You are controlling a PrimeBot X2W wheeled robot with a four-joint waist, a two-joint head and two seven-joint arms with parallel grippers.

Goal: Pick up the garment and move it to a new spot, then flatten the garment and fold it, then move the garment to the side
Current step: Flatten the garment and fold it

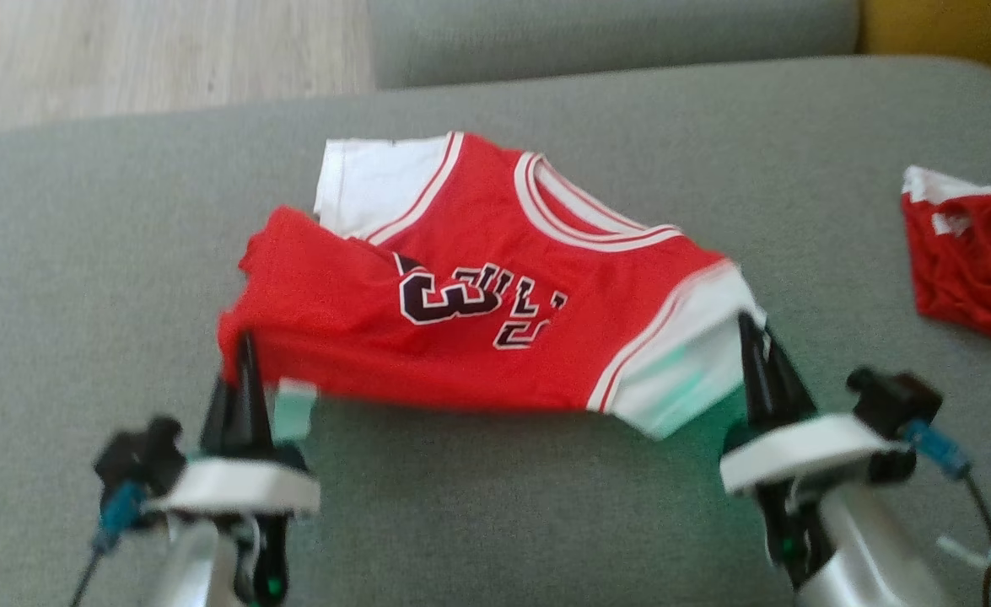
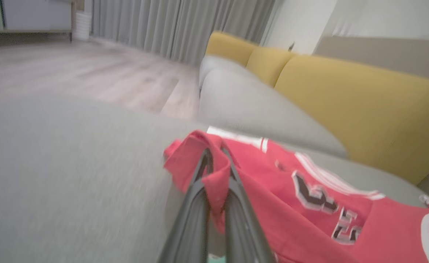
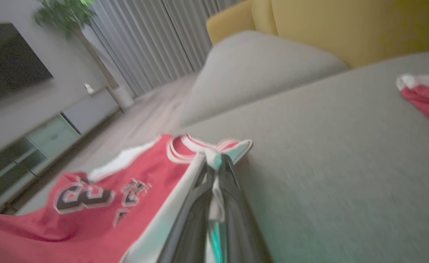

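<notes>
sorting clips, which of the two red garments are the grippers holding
The jersey with the number 3: left gripper pinches its red edge, right gripper its white sleeve. The other red garment lies apart on the right, untouched.

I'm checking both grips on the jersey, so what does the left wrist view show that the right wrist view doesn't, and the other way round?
Left wrist view: the left gripper shut on a red corner of the jersey.
Right wrist view: the right gripper shut on the jersey's white sleeve, plus a plant and a dark screen on the wall.
Shared: the jersey with its number 3, the grey cushion under it, the grey curtains and the yellow backrest.
</notes>
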